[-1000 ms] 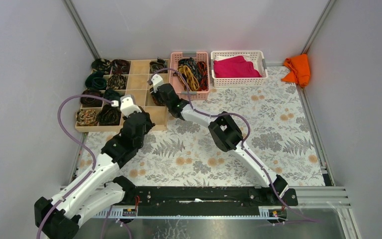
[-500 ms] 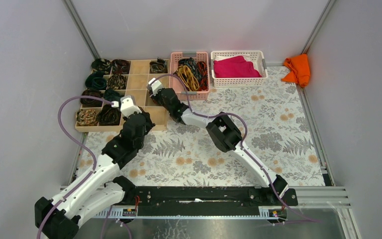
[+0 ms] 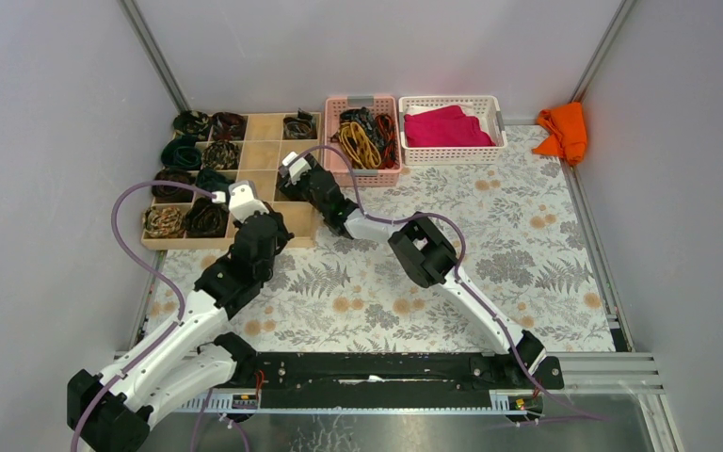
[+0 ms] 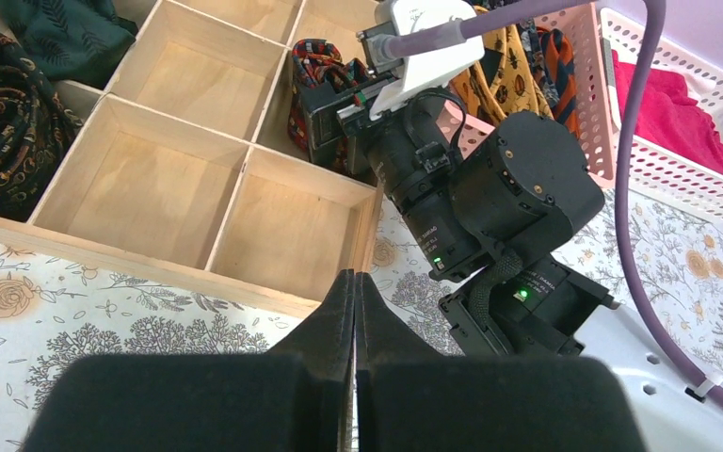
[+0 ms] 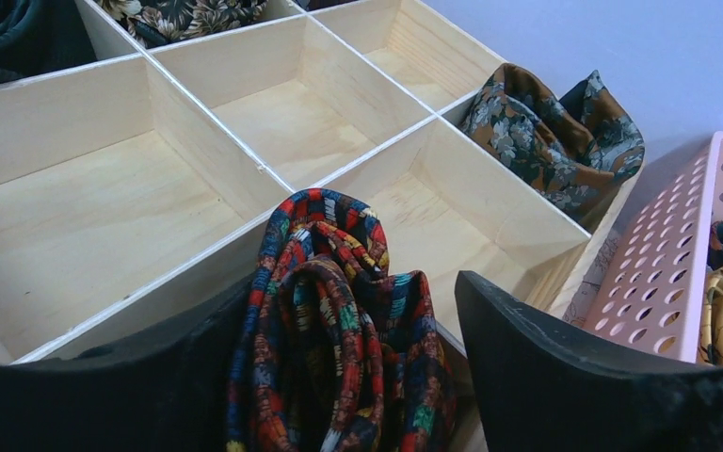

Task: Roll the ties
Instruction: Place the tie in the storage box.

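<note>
Right wrist view: we see the rolled tie [image 5: 325, 235], red, orange and dark, coiled upright in the lower middle of the frame. It is in a cell of the wooden tray [image 5: 207, 122]. We cannot tell whether it touches the wood.
Right gripper: the right gripper [image 5: 353, 301] has a finger on each side of the roll and is letting it go.
Change: in the top view, the right gripper has turned a little but stayed in place over the last second. It has opened, with the roll still between its fingers.
Left gripper: the left gripper [image 4: 353, 301] has its fingers pressed together on nothing. It hangs low in its own frame, just short of the tray's near wall, and has barely shifted.
Tray: the stored rolls [image 3: 188, 151] fill the columns at the left of the top view. The cells right by this roll show bare wood.
Pink basket: the pink basket [image 3: 362, 176], just right of the tray, holds loose ties [image 3: 362, 137] in a tangle.
Meaning: we judge this roll finished and now placed within its cell, whether or not it touches the wood yet. What remains is for the gripper to move away. The basket's contents suggest many ties are yet to be rolled.
</note>
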Controlling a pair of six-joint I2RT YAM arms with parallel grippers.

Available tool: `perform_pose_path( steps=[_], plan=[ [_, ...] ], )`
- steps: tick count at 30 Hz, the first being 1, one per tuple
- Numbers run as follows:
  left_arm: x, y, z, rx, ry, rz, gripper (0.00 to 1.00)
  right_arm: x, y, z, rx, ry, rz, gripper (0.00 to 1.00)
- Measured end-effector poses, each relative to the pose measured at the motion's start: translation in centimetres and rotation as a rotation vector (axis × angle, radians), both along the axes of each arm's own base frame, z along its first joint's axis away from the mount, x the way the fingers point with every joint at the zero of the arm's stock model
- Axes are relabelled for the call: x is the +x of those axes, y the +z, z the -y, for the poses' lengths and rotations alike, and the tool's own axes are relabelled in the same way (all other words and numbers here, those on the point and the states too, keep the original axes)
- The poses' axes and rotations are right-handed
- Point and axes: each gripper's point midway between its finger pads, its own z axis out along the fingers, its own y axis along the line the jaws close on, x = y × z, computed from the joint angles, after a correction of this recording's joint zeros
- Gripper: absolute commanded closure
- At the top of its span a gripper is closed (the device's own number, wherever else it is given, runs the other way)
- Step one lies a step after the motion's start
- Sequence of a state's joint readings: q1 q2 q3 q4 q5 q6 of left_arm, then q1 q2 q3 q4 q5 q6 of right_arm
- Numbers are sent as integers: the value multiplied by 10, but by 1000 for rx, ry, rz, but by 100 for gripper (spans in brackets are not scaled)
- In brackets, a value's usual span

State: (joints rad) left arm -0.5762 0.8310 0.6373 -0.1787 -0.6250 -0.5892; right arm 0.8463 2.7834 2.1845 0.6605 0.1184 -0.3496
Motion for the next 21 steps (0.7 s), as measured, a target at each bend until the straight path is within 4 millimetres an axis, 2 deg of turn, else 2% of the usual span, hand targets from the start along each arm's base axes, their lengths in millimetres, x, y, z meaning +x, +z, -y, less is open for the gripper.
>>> perform_pose_path(
  steps=[10, 21],
  plan=[
    [1, -3, -4, 15, 28, -8, 92, -4, -2, 0, 20, 13, 17, 16],
    [3, -11, -3, 26, 30, -29, 86, -28, -3, 4, 101, 87, -101, 14]
  ],
)
